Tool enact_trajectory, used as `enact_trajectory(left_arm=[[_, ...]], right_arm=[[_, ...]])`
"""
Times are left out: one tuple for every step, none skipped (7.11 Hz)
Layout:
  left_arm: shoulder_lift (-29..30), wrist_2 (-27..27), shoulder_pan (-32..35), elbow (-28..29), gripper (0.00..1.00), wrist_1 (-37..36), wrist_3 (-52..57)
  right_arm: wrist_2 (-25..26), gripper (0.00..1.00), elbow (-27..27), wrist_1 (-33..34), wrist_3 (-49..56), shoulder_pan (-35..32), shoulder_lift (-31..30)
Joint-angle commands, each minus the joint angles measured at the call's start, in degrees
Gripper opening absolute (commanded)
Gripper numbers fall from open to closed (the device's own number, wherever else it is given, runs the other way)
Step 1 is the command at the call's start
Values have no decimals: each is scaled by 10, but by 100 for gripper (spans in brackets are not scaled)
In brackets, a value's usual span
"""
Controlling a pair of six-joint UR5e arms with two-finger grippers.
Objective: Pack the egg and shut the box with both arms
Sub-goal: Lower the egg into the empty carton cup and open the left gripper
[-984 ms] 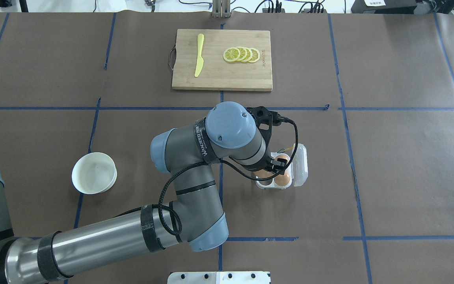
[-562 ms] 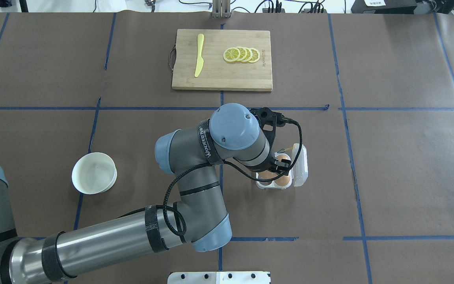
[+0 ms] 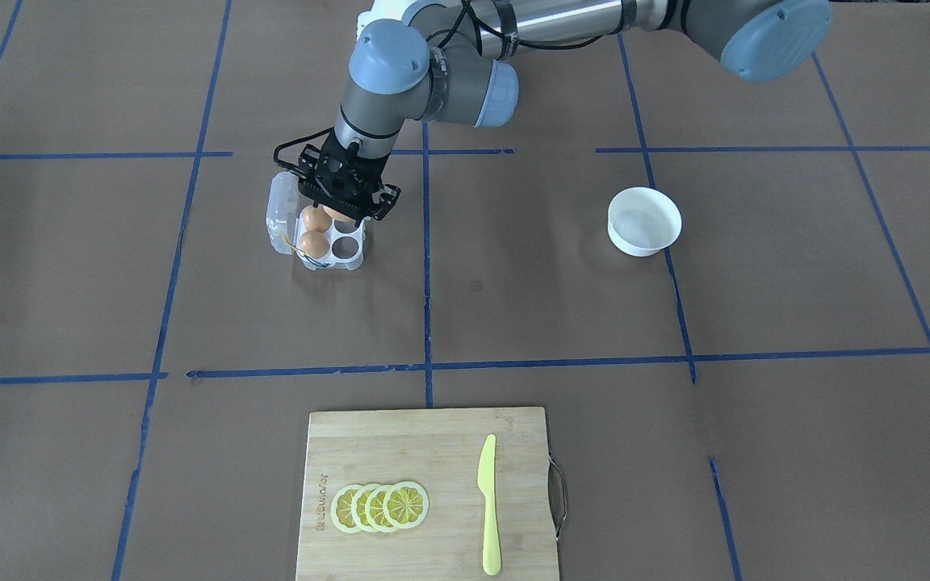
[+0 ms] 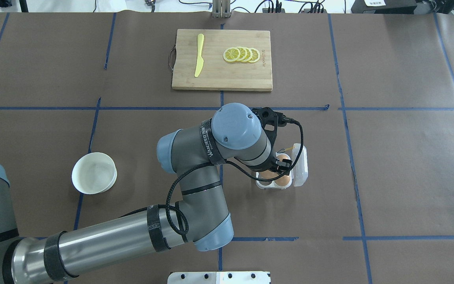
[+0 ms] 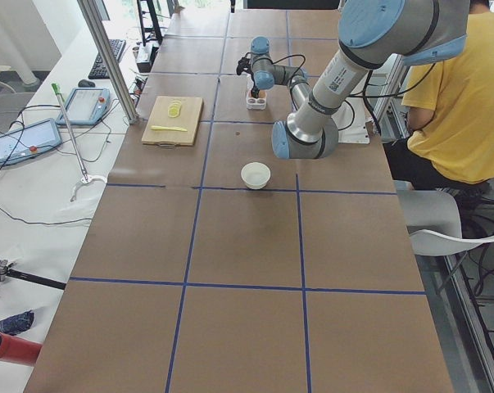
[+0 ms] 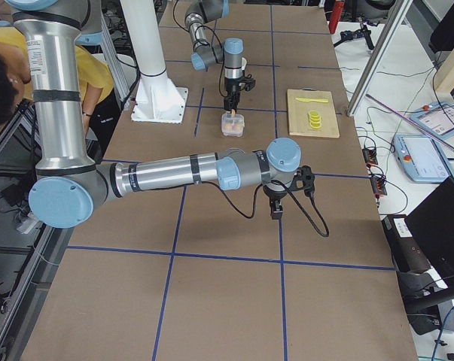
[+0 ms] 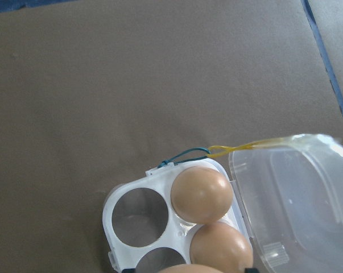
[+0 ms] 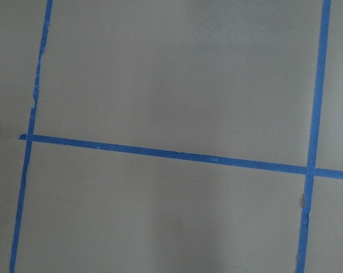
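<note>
The box (image 7: 115, 211) sits on the brown paper tabletop (image 4: 400, 169), right of centre, and it's open. Its clear hinged lid (image 7: 296, 193) stands nearly upright on the right. A yellow string (image 7: 239, 149) trails off the far edge. The tray is thin moulded plastic, square, with four round cups.

Two smooth tan eggs stand on end in the right-hand cups, the far one (image 7: 201, 193) and the near one (image 7: 221, 245). The far-left cup (image 7: 138, 216) is bare.

Your left fingers (image 4: 281, 166) point down at a slant over the tray's near-left corner, closed on the egg (image 7: 188, 268). Only its top shows, so you can't read its long axis or tell whether it's seated.

The right fingers (image 6: 278, 210) hang above bare tabletop, well to the box's right. You can't tell if they're open or closed.

A round white bowl (image 4: 94, 173) sits far left. On the far side, a wooden cutting board (image 4: 219, 75) carries overlapped lemon slices (image 4: 242, 54) and a yellow plastic knife (image 4: 199, 55) lying near to far.

Compared with a second ago, the left arm (image 4: 195, 165) has crept slightly right, wrist and elbow both. The box, bowl and board haven't moved.
</note>
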State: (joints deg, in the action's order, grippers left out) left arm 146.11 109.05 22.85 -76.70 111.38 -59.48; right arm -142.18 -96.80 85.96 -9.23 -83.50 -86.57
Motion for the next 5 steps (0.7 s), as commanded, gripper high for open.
enact_trajectory(left_arm=[[0, -8, 0, 3, 80, 1, 3], [1, -10, 0, 4, 81, 2, 3], [0, -10, 0, 5, 83, 2, 4], [0, -11, 2, 4, 83, 2, 5], [0, -10, 20, -2, 83, 2, 19]], right_arm=[[-4, 100, -4, 0, 0, 0, 0], [-12, 100, -8, 1, 1, 0, -2], [-13, 100, -9, 0, 0, 0, -8], [-13, 100, -14, 0, -8, 0, -8], [-13, 100, -23, -2, -44, 2, -8]])
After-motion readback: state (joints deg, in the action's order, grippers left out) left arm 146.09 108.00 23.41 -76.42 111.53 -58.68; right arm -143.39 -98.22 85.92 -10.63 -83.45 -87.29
